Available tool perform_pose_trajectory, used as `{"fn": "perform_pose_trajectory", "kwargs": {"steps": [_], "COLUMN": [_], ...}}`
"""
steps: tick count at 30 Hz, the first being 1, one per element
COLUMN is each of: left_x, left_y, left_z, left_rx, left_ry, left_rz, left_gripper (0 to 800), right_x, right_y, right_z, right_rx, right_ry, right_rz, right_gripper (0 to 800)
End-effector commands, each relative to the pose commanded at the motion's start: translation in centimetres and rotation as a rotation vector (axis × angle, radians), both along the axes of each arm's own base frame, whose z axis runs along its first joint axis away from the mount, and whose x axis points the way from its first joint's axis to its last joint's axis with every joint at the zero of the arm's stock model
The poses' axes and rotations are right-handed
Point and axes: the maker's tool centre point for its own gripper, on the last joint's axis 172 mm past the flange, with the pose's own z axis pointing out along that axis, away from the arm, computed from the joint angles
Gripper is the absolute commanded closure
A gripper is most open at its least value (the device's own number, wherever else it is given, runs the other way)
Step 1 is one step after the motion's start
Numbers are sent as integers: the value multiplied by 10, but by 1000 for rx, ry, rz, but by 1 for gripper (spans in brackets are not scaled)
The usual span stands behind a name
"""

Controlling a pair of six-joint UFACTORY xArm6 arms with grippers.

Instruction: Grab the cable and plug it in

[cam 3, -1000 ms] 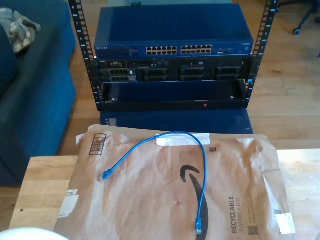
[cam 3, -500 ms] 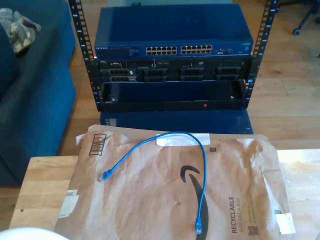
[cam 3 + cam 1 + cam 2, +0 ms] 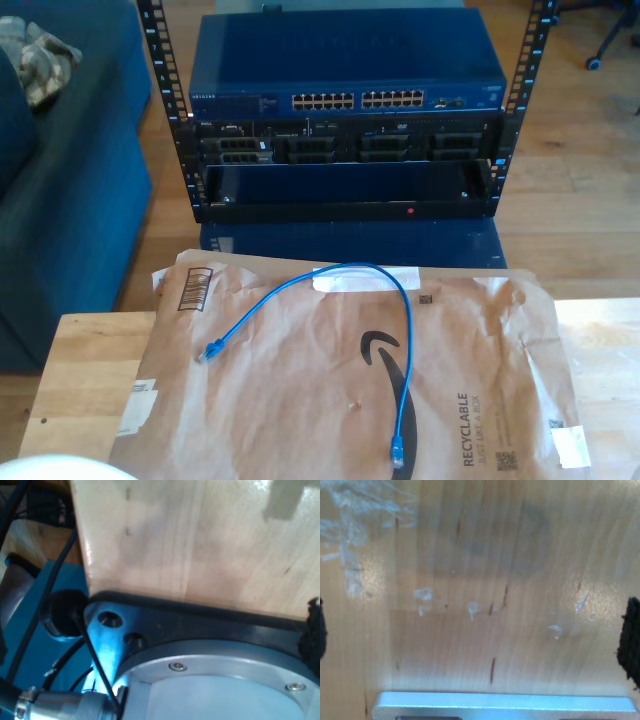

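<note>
The thin blue cable [image 3: 405, 330] lies in an arch on a brown paper mailer [image 3: 300, 410] in the exterior view. One plug [image 3: 210, 351] rests toward that view's left, the other [image 3: 398, 458] near the front edge. Behind the table stands a blue network switch [image 3: 350, 100] with rows of ports. My first gripper [image 3: 156, 630] hangs over bare wood and an arm's metal base plate [image 3: 200, 655], with one dark fingertip [image 3: 313, 625] at the frame's edge. My second gripper [image 3: 477, 635] is open over scuffed bare wood, its fingertips [image 3: 632, 640] far apart and nothing between them.
The wooden table [image 3: 90, 350] carries the mailer. A black rack [image 3: 350, 190] holds the switch and server units beneath it. A blue sofa [image 3: 60, 200] stands at the exterior view's left. A white rounded part [image 3: 60, 468] shows at that view's lower left. Black cables [image 3: 60, 580] run beside the base plate.
</note>
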Motion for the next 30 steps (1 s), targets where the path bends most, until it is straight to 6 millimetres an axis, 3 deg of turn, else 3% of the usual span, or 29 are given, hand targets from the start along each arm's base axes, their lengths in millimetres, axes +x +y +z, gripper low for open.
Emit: {"fn": "perform_pose_trajectory", "kwargs": {"steps": [12, 16, 21, 24, 28, 30], "left_x": [-1, -4, -6, -7, -6, 8], "left_y": [6, 5, 11, 26, 40, 51], "left_z": [3, 20, 39, 67, 91, 101], "left_rx": [11, -33, -49, -51, -44, -23], "left_ry": [4, 15, 25, 33, 36, 18], "left_rz": [4, 11, 19, 29, 33, 34], "left_gripper": [0, 0, 0, 0, 0, 0], "right_x": [1, 2, 3, 6, 39, 50], "right_y": [-7, -21, -27, -36, -53, -58], "right_z": [7, 30, 76, 102, 123, 130], "right_rx": [-16, -50, 8, 7, -57, -80], "right_ry": [1, -2, 12, 14, 16, 16], "right_rz": [0, -4, -19, -34, -20, -28], "right_gripper": [2, 3, 3, 3, 3, 3]}}
